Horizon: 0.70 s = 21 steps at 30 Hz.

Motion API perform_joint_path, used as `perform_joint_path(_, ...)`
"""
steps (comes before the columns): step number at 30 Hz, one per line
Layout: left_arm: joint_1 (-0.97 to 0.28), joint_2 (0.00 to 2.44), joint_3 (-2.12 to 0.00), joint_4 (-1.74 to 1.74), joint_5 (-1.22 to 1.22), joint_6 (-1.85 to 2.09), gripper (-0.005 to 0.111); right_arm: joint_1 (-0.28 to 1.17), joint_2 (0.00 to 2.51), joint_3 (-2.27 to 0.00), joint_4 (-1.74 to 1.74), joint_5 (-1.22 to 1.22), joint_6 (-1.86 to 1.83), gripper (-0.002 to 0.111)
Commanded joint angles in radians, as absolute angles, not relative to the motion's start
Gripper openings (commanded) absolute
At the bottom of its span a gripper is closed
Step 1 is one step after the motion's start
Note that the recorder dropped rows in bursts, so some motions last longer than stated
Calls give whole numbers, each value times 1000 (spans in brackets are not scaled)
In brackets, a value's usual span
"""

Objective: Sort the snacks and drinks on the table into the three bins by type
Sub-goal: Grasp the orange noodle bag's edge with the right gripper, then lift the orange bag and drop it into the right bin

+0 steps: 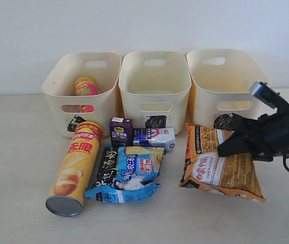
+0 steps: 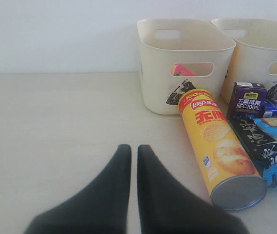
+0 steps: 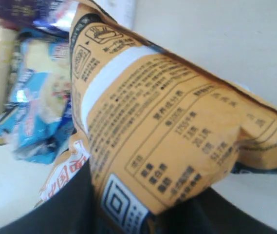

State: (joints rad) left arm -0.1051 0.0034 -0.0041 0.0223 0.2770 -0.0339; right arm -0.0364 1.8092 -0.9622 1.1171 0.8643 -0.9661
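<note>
Left gripper (image 2: 133,150), fingers pressed together, hangs over the desk (image 2: 41,122). The pink chip tube (image 1: 85,86) stands inside the left bin (image 1: 53,90). In front of the bins lie the yellow tube (image 1: 75,168), black bag (image 1: 106,165), blue-white bag (image 1: 136,170), purple carton (image 1: 120,131) and blue-and-white carton (image 1: 154,137). The right gripper (image 1: 230,140) pinches the orange bag (image 1: 213,170) in front of the right bin (image 1: 205,96).

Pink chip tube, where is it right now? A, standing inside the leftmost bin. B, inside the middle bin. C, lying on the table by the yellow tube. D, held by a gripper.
A: in the exterior view the pink chip tube stands inside the leftmost bin.
</note>
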Motion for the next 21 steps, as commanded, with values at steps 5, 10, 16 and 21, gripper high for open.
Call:
perform_joint_path(5,-102,0,0,14,270,-32,4,-49,1654,-1000,1115,987,-982,0)
perform_joint_path(10,-102,0,0,14,270,-32,4,-49,1577,-1126,1115,1013,-912,0)
perform_joint_path(16,-102,0,0,14,270,-32,4,-49,1577,-1264,1113,917,-865,0)
perform_joint_path(21,-102,0,0,14,270,-32,4,-49,1620,-1342,1113,749,-862,0)
